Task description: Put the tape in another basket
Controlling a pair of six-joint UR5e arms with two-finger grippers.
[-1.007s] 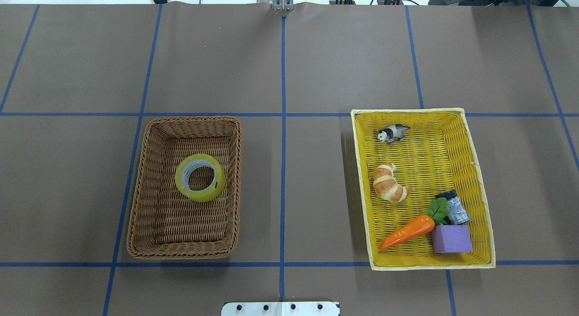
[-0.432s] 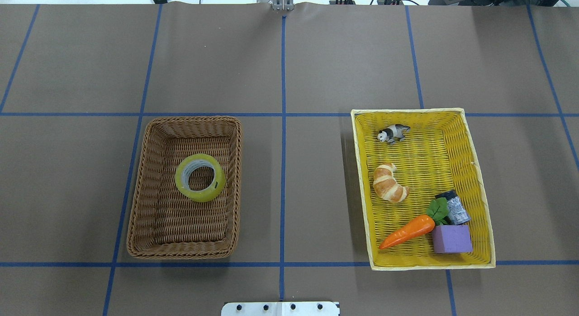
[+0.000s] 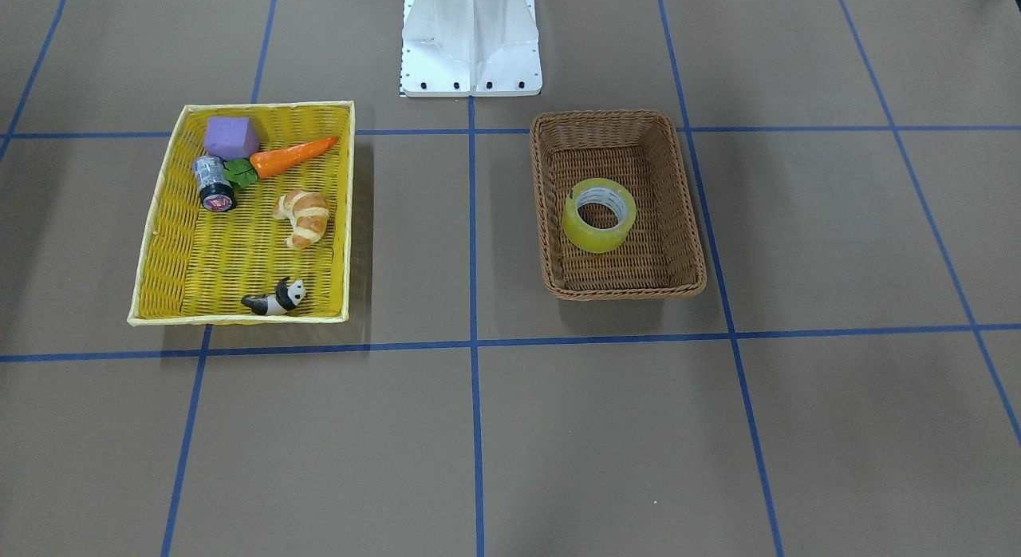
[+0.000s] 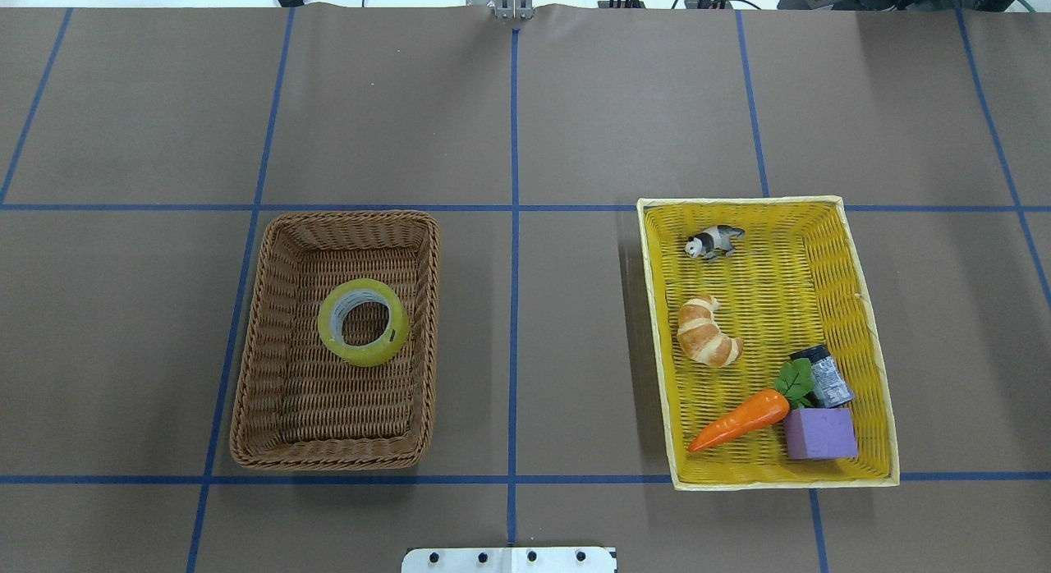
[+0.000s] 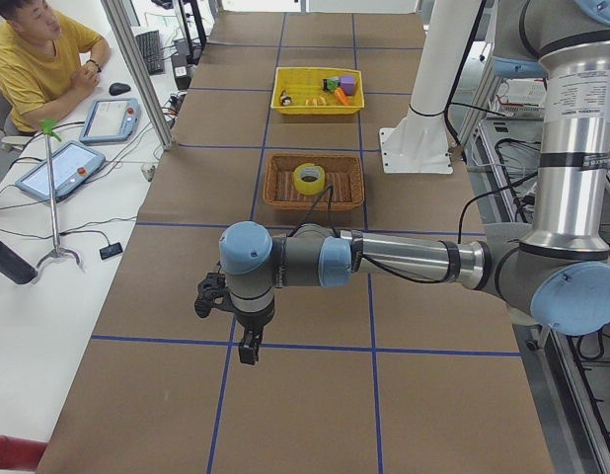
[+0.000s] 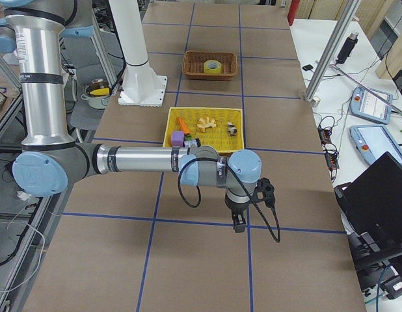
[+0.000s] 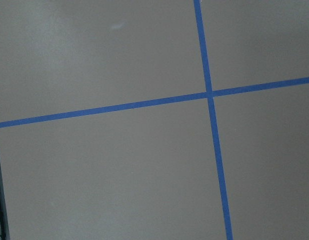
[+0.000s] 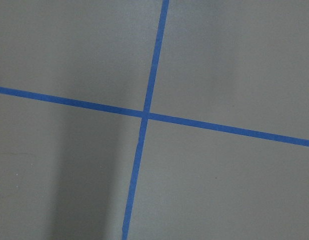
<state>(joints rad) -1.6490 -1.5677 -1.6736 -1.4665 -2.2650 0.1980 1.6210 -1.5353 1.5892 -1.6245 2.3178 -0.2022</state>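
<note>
Only side views show left claw (image 5: 248,353) | right claw (image 6: 239,225) | clenched or released: can't make out | tape (image 4: 364,323) in basket (image 4: 259,343)

Brown paper is covering the long table (image 4: 575,105), with blue tape lines (image 4: 514,146) crossing it into large squares. Beside it a white desk (image 5: 29,326) is carrying tablets (image 5: 60,170), a man in yellow (image 5: 38,59) is sitting there, and a metal post (image 5: 137,69) is rising at its edge.

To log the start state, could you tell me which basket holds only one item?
The brown wicker basket, on the robot's left: only the tape lies in it, while the yellow basket holds five things.
</note>
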